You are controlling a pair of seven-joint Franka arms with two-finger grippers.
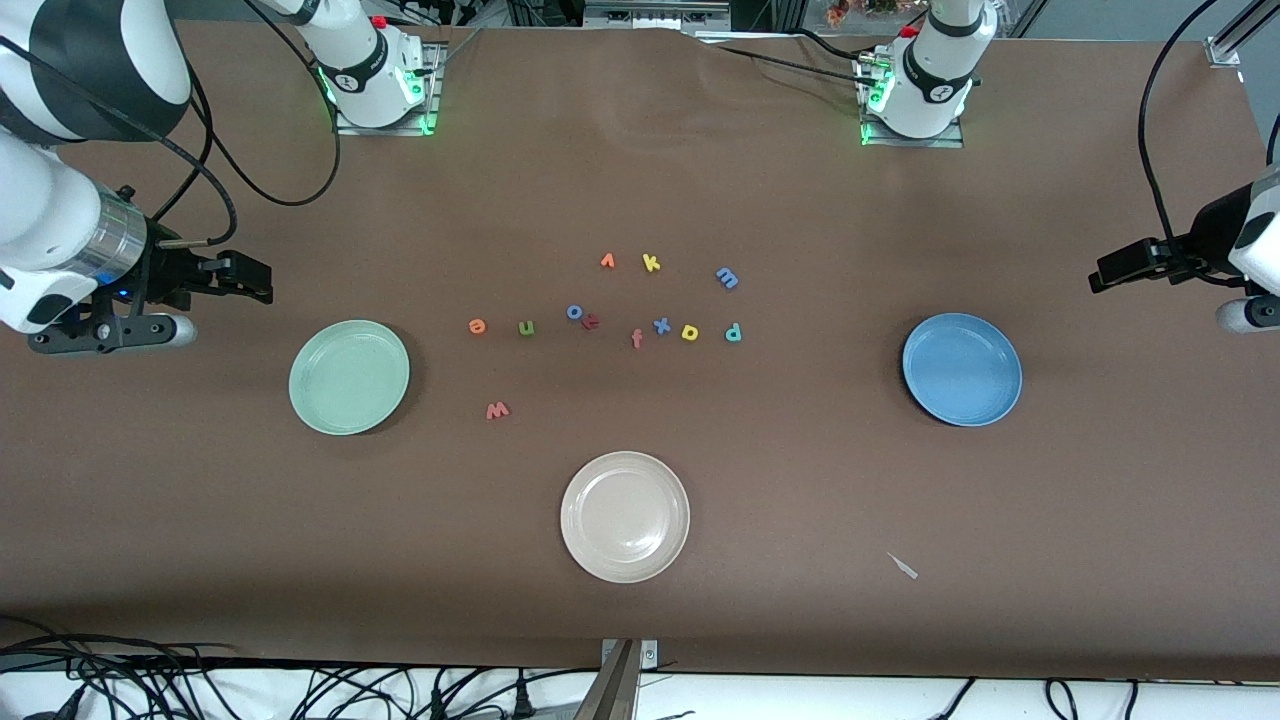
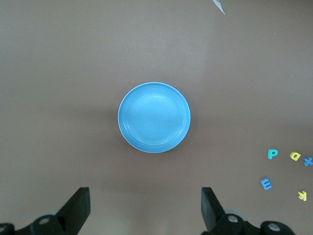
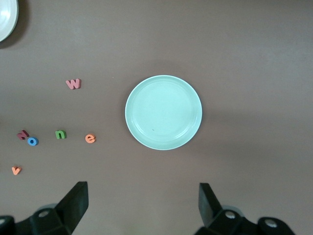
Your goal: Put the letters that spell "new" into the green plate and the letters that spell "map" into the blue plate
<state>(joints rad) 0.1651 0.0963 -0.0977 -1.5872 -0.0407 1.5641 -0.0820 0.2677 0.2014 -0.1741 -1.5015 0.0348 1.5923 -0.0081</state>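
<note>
Fingers apart on both grippers, left gripper and right gripper partly cropped.

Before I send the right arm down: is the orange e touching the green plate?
Apart. The right wrist view shows bare table between the orange e and the green plate; the front view shows the same gap.

You see the brown table bearing a beige plate, with scattered foam letters, a green plate and a blue plate farther from the camera than it.
</note>
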